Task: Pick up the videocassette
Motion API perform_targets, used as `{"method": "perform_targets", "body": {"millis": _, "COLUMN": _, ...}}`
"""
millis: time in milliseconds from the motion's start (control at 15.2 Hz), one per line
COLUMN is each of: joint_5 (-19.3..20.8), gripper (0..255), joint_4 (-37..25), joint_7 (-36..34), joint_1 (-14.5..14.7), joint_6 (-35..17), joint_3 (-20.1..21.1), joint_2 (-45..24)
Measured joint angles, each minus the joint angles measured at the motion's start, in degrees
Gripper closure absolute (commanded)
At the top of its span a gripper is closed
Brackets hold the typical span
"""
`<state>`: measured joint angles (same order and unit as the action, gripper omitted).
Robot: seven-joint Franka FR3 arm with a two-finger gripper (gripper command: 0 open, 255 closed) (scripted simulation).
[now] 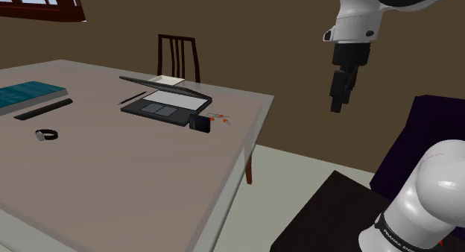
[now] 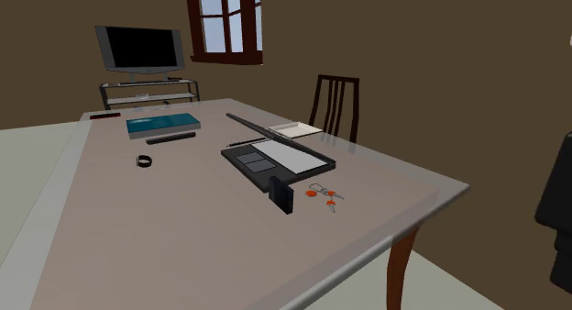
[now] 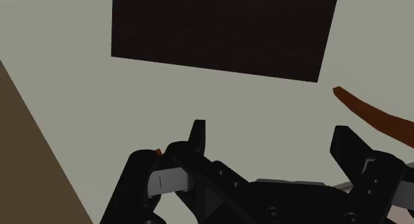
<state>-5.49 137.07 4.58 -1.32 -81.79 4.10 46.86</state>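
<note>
The black slab-shaped videocassette (image 1: 199,123) (image 2: 280,194) stands on one long edge on the pale grey table (image 1: 112,176) (image 2: 183,244). It is near the table's corner, well apart from the pincer (image 1: 340,90) (image 3: 271,143) and lower than it. Its long axis lies level along the tabletop. The broad face is turned to the shoulder camera and a thin end to the second exterior camera. No label can be read on it.

Just beside it, on the pincer's side, lie small orange-tagged keys (image 1: 220,119) (image 2: 323,194). On its far side is a dark flat open case with grey panels (image 1: 165,103) (image 2: 275,157).

The all-black pincer hangs in the air out past the table's edge, fingers (image 3: 198,133) standing apart and clasping nothing. Beyond them in the wrist view are pale floor and a dark rectangle (image 3: 222,30) — what it is I cannot tell.

The white arm's lower link (image 1: 428,194) bears white lettering, too small to read.
</note>
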Motion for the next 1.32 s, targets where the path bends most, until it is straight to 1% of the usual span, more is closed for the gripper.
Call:
{"method": "perform_targets", "body": {"millis": 66, "joint_5": 0.0, "gripper": 0, "joint_4": 0.0, "joint_7": 0.0, "joint_1": 0.0, "joint_6": 0.0, "joint_3": 0.0, "joint_2": 0.0}}
{"method": "perform_targets", "body": {"millis": 198, "joint_5": -0.5, "gripper": 0, "joint_4": -0.6, "joint_7": -0.6, "joint_1": 0.1, "joint_6": -1.6, "joint_3": 0.7, "joint_2": -2.2}}
{"method": "perform_targets", "body": {"millis": 594, "joint_5": -2.3, "gripper": 0, "joint_4": -5.1, "joint_7": -3.2, "joint_1": 0.6, "joint_6": -9.0, "joint_3": 4.0, "joint_2": -13.5}}
{"method": "perform_targets", "body": {"millis": 1056, "joint_5": -2.5, "gripper": 0, "joint_4": -15.3, "joint_7": -7.1, "joint_1": 1.0, "joint_6": -15.1, "joint_3": 7.7, "joint_2": -28.9}}
{"method": "perform_targets", "body": {"millis": 1320, "joint_5": -1.5, "gripper": 0, "joint_4": -21.9, "joint_7": -9.9, "joint_1": 1.6, "joint_6": -18.1, "joint_3": 9.7, "joint_2": -38.3}}
